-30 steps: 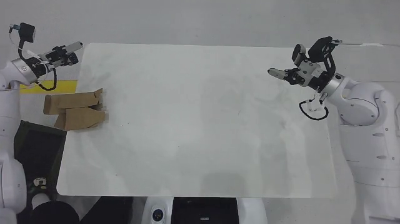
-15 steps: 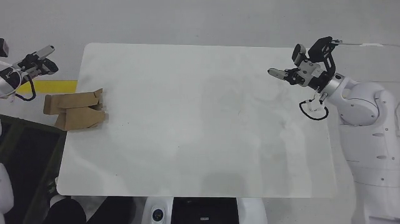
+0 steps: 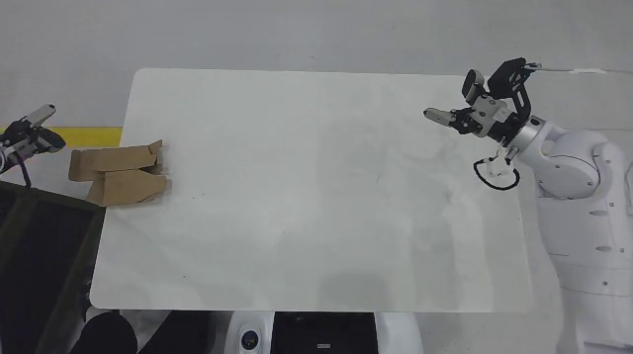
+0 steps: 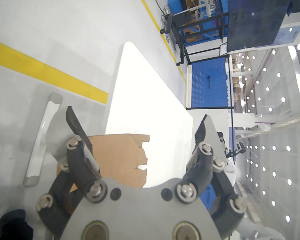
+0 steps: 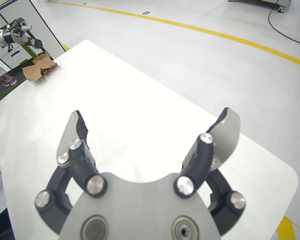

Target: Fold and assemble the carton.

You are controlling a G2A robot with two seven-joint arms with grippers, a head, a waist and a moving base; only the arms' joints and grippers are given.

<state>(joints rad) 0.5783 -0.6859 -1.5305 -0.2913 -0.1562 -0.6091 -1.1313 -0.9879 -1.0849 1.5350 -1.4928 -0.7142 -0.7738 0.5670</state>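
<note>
Left gripper (image 4: 137, 116) hangs out past the table's left edge, over the floor, with its jaws spread wide and nothing between them. The right gripper (image 5: 152, 113) hovers above the table's right side, near the far corner, also spread and empty. Between them lies the white table (image 3: 316, 206), bare across its whole middle, so there is plenty of room for spreading and turning a box. The carton (image 3: 119, 176) sits well away from that room. It lies half collapsed at the left edge, with part of it on the tabletop and part hanging out over the side, a couple of flaps loosely raised. It is near the left gripper and well apart from the right one. Neither gripper touches it, so I judge the folding has not begun and the step in hand is still getting hold of the carton. The next move most likely falls to the left arm: come in toward the overhanging cardboard, take a firm flap or wall, and draw it toward the middle, where the right arm can reach it. The overhang is the worry, since a careless nudge outward could tip the carton off the table. A dark frame (image 3: 45, 245) stands just beside that edge and narrows the left arm's approach from the near side.
</note>
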